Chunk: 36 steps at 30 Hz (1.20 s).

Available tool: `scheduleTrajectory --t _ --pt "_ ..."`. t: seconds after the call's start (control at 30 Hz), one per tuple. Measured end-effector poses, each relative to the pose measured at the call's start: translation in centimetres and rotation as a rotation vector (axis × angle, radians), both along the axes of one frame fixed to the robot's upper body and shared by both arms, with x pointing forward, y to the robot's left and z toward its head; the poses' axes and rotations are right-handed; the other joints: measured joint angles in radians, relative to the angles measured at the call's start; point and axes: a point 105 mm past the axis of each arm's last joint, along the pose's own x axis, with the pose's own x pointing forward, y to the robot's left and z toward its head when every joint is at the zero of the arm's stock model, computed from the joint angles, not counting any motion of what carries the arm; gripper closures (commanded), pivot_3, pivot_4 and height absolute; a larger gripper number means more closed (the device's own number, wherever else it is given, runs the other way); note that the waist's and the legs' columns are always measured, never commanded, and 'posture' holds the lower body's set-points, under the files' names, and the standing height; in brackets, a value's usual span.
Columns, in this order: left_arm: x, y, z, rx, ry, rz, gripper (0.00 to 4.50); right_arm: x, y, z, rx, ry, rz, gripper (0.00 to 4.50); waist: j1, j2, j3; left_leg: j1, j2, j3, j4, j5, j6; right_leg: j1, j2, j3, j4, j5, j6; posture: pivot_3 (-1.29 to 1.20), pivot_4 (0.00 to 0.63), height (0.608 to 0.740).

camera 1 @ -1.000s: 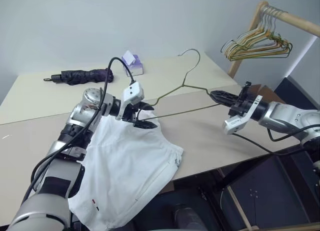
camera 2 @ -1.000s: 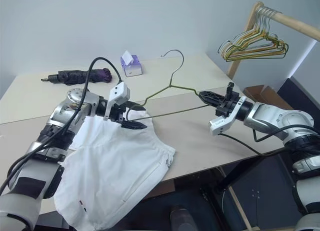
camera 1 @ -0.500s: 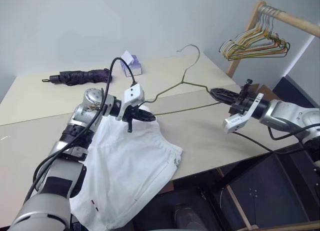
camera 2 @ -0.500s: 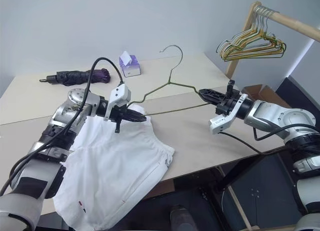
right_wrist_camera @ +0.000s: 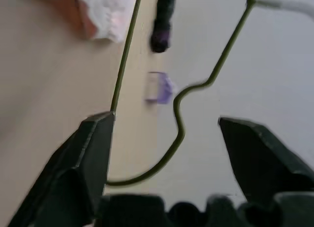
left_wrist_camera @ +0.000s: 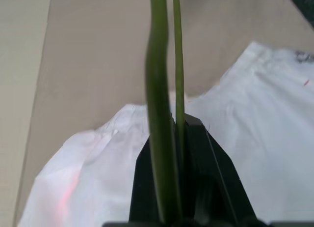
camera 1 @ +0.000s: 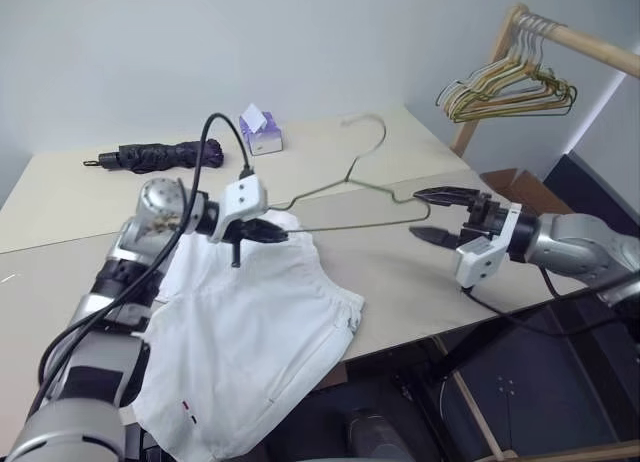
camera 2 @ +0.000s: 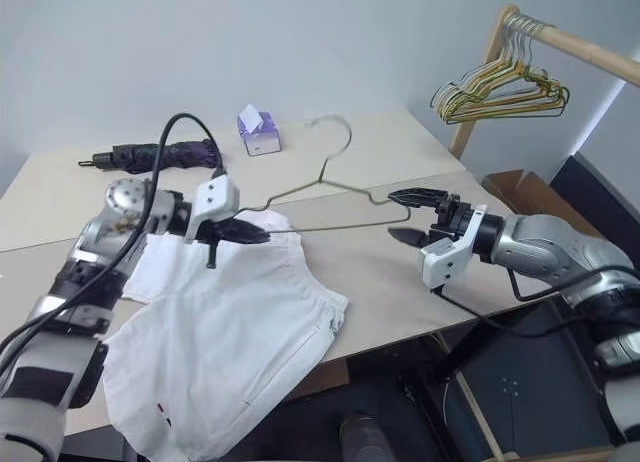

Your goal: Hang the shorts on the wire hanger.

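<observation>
Left gripper (camera 1: 268, 232) clamps one corner of the wire hanger (camera 1: 345, 187) above the shorts (camera 1: 250, 332).

Right gripper (camera 1: 432, 215), at 3 o'clock of the hanger, gapes wide around its far corner. The right wrist view alone shows wire passing untouched between fingers (right_wrist_camera: 93, 153); the left wrist view shows wire pinched.

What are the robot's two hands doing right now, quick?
Left gripper: closed on the hanger, over the shorts.
Right gripper: open, holding nothing, the hanger's end between its fingers.
</observation>
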Motion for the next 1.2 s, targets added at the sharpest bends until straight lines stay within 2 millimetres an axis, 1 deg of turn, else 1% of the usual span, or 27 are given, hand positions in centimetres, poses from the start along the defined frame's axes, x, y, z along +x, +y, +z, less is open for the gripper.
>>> scheduleTrajectory --t 0.07,0.1,0.17,0.3,0.4,0.5,0.53,0.63,0.8,0.87,1.03,1.2 --pt "-0.8 0.2 -0.5 0.027 -0.039 -0.045 4.50 -1.0 0.0 -0.3 0.036 0.250 -0.036 0.03 0.009 0.000 0.000 0.000 0.000 0.000 0.000 0.000 0.000 0.000 0.000 0.000 0.000 0.000 0.000 -0.08 0.000 0.740" --pt "-1.2 0.2 -0.7 0.035 -0.051 -0.064 4.50 -1.4 0.2 -0.2 0.053 0.341 -0.043 0.03 0.011 0.000 0.000 0.000 0.001 0.000 0.000 0.000 0.000 0.000 0.000 0.000 0.000 0.000 0.000 -0.08 0.000 0.740" --pt "-1.7 0.0 -0.6 0.045 -0.078 -0.098 4.50 -1.3 0.8 0.6 0.120 0.484 -0.068 0.03 0.016 0.000 0.000 0.000 0.001 0.000 0.000 0.000 0.000 0.000 0.000 0.000 0.000 0.000 0.000 -0.08 0.000 0.740" --pt "-1.8 -0.5 0.0 0.048 -0.122 -0.125 4.50 -0.9 1.8 1.3 0.120 0.629 -0.110 0.03 0.036 0.001 0.000 -0.001 0.001 0.001 0.000 -0.001 0.001 -0.002 0.000 -0.001 0.000 0.000 0.000 -0.07 0.000 0.740" --pt "-1.8 -0.6 0.0 0.043 -0.126 -0.120 4.50 -1.0 2.1 0.7 0.060 0.716 -0.154 0.03 0.061 0.001 0.000 -0.005 0.001 0.002 0.001 -0.001 0.001 -0.006 0.000 -0.001 0.000 0.000 0.000 -0.07 0.000 0.740" --pt "-1.7 -0.8 0.1 0.037 -0.124 -0.118 4.50 -1.1 2.5 -0.7 0.001 0.800 -0.188 0.61 0.076 0.001 0.000 -0.006 0.001 0.002 0.003 -0.001 0.001 -0.006 0.000 -0.002 0.000 0.000 0.001 -0.06 0.000 0.740" --pt "-1.8 -0.9 0.1 0.035 -0.126 -0.121 4.50 -0.9 2.7 -1.2 -0.009 0.811 -0.200 0.89 0.082 0.001 0.000 -0.006 0.001 0.002 0.003 -0.001 0.001 -0.006 0.000 -0.001 0.000 0.000 0.001 -0.06 0.000 0.740" --pt "-1.8 -1.0 0.1 0.034 -0.127 -0.127 4.50 -0.5 3.4 -2.1 -0.032 0.818 -0.224 1.96 0.092 0.001 0.000 -0.009 0.000 0.003 0.003 -0.001 0.001 -0.009 0.000 -0.001 0.001 0.000 0.001 -0.06 0.000 0.740" --pt "-1.9 -1.0 0.1 0.036 -0.119 -0.132 4.50 -0.1 3.8 -2.4 -0.049 0.808 -0.241 3.66 0.100 0.001 -0.001 -0.018 0.000 0.003 0.008 -0.001 0.001 -0.018 0.000 -0.001 0.005 0.001 0.001 -0.06 0.000 0.740" --pt "-1.9 -1.0 0.1 0.036 -0.118 -0.132 4.50 -0.1 4.0 -2.5 -0.052 0.816 -0.240 4.45 0.104 0.001 -0.001 -0.018 0.000 0.003 0.009 -0.001 0.001 -0.018 0.000 -0.001 0.006 0.000 0.001 -0.07 0.000 0.740" --pt "-2.0 -1.0 0.0 0.037 -0.113 -0.137 4.50 -0.2 3.9 -2.3 -0.045 0.824 -0.233 4.45 0.106 0.001 -0.001 -0.018 0.000 0.003 0.009 -0.001 0.001 -0.018 0.000 -0.001 0.005 0.000 0.001 -0.07 0.000 0.740" --pt "-2.2 -1.1 0.1 0.032 -0.110 -0.158 4.50 -0.4 3.8 -2.6 -0.031 0.838 -0.233 4.45 0.107 0.001 -0.001 -0.018 0.000 0.003 0.009 -0.001 0.001 -0.018 0.000 -0.001 0.005 0.000 0.001 -0.07 0.000 0.740"
